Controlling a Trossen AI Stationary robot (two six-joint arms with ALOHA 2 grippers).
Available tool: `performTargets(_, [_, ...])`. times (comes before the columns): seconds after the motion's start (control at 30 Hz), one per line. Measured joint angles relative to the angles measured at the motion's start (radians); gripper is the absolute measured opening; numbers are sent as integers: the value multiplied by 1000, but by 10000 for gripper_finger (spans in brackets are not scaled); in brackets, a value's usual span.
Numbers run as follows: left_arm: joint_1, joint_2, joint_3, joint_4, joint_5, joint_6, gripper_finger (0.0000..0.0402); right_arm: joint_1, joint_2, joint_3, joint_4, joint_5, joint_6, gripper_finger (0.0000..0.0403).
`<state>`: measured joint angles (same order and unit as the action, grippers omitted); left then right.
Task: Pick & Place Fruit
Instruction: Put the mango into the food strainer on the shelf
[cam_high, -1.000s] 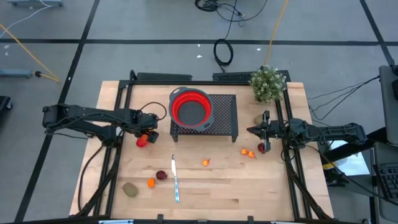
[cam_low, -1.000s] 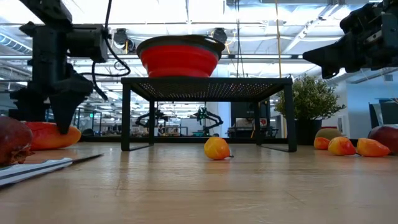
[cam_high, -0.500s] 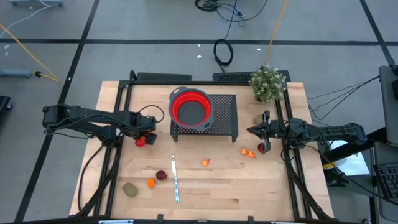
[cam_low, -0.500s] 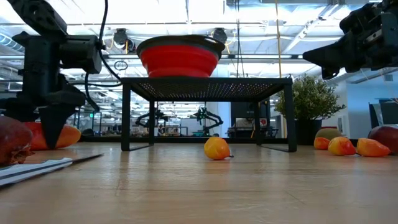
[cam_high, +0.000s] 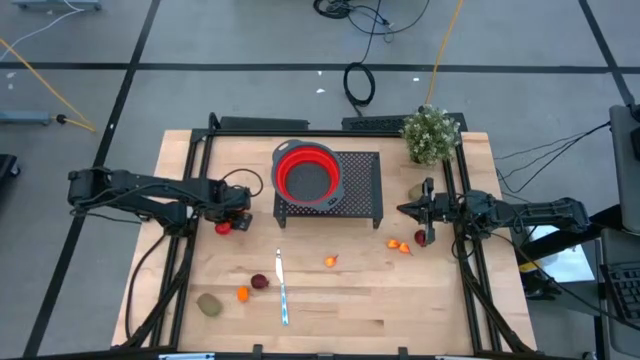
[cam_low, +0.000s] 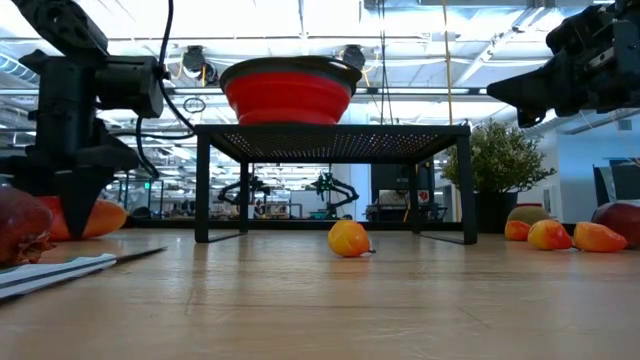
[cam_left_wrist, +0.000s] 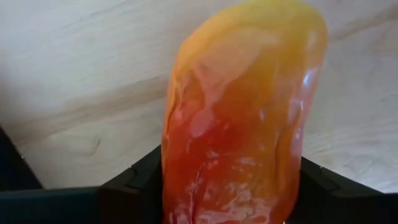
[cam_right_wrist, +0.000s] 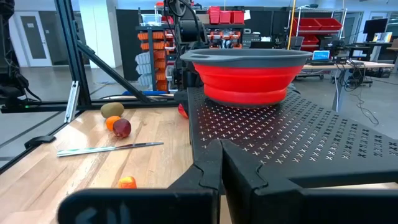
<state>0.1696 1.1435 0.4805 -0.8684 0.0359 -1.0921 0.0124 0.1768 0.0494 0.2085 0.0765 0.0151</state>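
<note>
1. Nearest, in front of the black perforated stand (cam_high: 330, 190), lie a knife (cam_high: 282, 290), a kiwi-like fruit (cam_high: 209, 305), a dark red fruit (cam_high: 260, 282) and small orange fruits (cam_high: 242, 294).
2. Left of the stand, the left gripper (cam_high: 228, 216) has its fingers (cam_left_wrist: 134, 183) on both sides of the red-orange oval fruit (cam_left_wrist: 239, 118), which rests on the table (cam_high: 350, 320).
3. Right of the stand, the right gripper (cam_high: 405, 209) waits, closed and empty.
4. On the stand sits the red bowl (cam_high: 306, 171).

No text, label, brand, number or sign can be read in any view.
</note>
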Motion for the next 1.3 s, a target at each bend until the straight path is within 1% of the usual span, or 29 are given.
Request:
performTargets(0.17, [-2, 0, 22, -62, 46, -59, 248, 0, 0, 0, -1, 0, 0, 0])
performTargets(0.33, [-3, -12, 114, -166, 52, -75, 237, 0, 0, 0, -1, 0, 0, 0])
performTargets(0.43, [-3, -13, 204, -252, 49, -95, 231, 0, 0, 0, -3, 0, 0, 0])
performTargets(0.57, [-3, -24, 350, -395, 33, -116, 236, 0, 0, 0, -3, 0, 0, 0])
performTargets(0.7, [-9, -24, 499, -534, -32, -133, 239, 0, 0, 0, -3, 0, 0, 0])
performTargets(0.8, [-19, -23, 603, -605, -79, -151, 236, 0, 0, 0, -3, 0, 0, 0])
performTargets(0.93, [-36, -23, 724, -654, -125, -185, 237, 0, 0, 0, -3, 0, 0, 0])
performTargets(1.07, [-55, -23, 816, -672, -134, -223, 238, 0, 0, 0, -3, 0, 8, 0])
performTargets(1.17, [-72, -23, 866, -679, -141, -241, 238, 0, 0, 0, -3, 0, 8, 0])
performTargets(1.3, [-87, -23, 896, -681, -165, -258, 238, 0, 0, 0, -3, 0, 8, 0])
